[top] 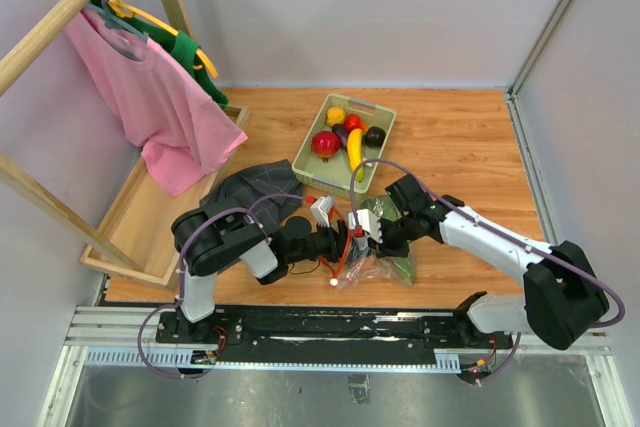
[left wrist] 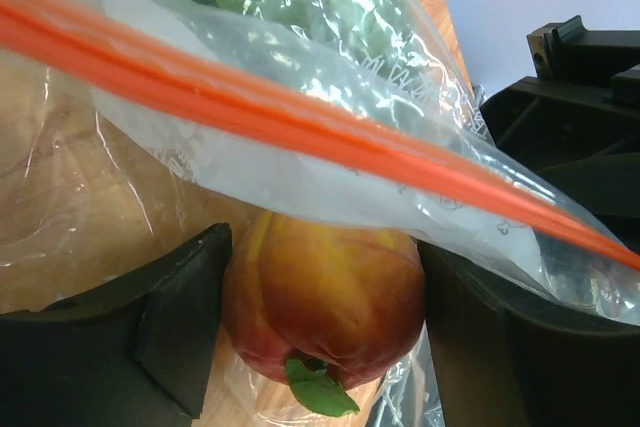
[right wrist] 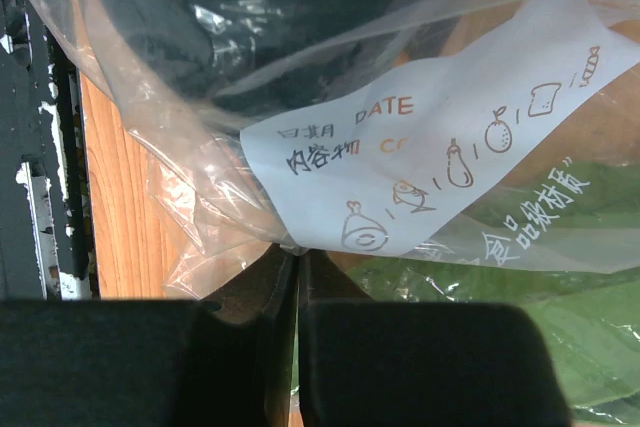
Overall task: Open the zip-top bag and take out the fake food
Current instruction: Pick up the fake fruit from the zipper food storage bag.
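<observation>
The zip-top bag [top: 388,263] lies crumpled on the wood between both grippers; its orange-red zip strip [left wrist: 300,122] crosses the left wrist view. My left gripper [left wrist: 322,252] reaches into the bag mouth, and a red-yellow toy fruit [left wrist: 325,297] with a green leaf fills the gap between its fingers [left wrist: 180,332], touching both. My right gripper [right wrist: 297,259] is shut on the bag's plastic just below the white label [right wrist: 440,167]. A green leafy piece [right wrist: 570,332] shows inside the bag. More fake food [top: 326,143] sits in the pale green tray [top: 384,113].
A dark cloth [top: 255,187] lies left of the bag. A wooden rack holds a pink shirt [top: 160,107] over a shallow wooden box [top: 135,222] at the left. Grey walls close in the table on both sides.
</observation>
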{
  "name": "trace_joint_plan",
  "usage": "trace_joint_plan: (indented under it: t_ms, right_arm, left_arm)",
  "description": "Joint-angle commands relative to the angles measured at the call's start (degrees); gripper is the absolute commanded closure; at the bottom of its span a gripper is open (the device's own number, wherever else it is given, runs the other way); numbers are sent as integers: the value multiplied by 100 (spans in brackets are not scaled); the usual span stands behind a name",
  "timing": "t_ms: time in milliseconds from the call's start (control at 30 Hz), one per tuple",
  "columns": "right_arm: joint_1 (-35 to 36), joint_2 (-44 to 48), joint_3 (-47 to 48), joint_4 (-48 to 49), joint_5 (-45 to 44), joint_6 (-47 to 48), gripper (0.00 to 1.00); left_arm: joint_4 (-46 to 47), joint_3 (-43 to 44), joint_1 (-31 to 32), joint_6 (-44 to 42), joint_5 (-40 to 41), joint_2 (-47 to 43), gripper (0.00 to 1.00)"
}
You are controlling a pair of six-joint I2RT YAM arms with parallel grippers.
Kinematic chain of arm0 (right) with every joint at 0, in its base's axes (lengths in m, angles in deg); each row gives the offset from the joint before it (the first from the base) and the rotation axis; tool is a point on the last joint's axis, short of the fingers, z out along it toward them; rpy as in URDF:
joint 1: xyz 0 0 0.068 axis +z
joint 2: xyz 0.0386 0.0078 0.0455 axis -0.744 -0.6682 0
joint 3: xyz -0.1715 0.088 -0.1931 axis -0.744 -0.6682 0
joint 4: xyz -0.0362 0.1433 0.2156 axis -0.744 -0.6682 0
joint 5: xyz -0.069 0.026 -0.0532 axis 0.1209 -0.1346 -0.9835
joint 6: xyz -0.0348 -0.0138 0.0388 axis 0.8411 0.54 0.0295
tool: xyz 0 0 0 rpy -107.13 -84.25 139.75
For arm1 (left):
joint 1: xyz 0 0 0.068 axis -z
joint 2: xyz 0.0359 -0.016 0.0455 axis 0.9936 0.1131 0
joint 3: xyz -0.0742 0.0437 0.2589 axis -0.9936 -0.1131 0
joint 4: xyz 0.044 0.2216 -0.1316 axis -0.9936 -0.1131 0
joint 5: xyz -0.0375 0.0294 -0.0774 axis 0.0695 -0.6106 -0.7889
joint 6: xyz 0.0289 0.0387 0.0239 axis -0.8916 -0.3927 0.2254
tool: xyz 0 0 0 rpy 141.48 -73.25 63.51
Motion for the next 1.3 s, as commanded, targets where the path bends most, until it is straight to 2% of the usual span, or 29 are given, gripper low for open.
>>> trace_joint_plan:
  t_ms: [0,100,167,267,367,833,1000,1267]
  right_arm:
    - [-155,-36,114,202,303,-77,98]
    - [-171,-25,77,199,215,-14,98]
    - [-175,-12,62,202,119,31,98]
    - [-169,1,-15,232,-89,135,97]
    - [-171,29,-143,342,-406,256,97]
    - [-176,110,-423,508,-1144,525,95]
    - [-173,163,-454,539,-1263,556,94]
    - [-241,336,-519,530,-1263,623,90]
  left_arm:
    - [-152,-94,135,62,-63,70,32]
    - [-144,-208,130,40,-18,-79,43]
    - [-129,-278,120,39,10,-200,47]
    - [-18,-437,70,116,62,-370,61]
    - [183,-634,-35,252,88,-539,66]
    - [1507,-1431,-430,1050,28,-648,70]
    - [1508,-1536,-445,1063,22,-710,71]
    - [998,-1728,-450,870,199,-1250,72]
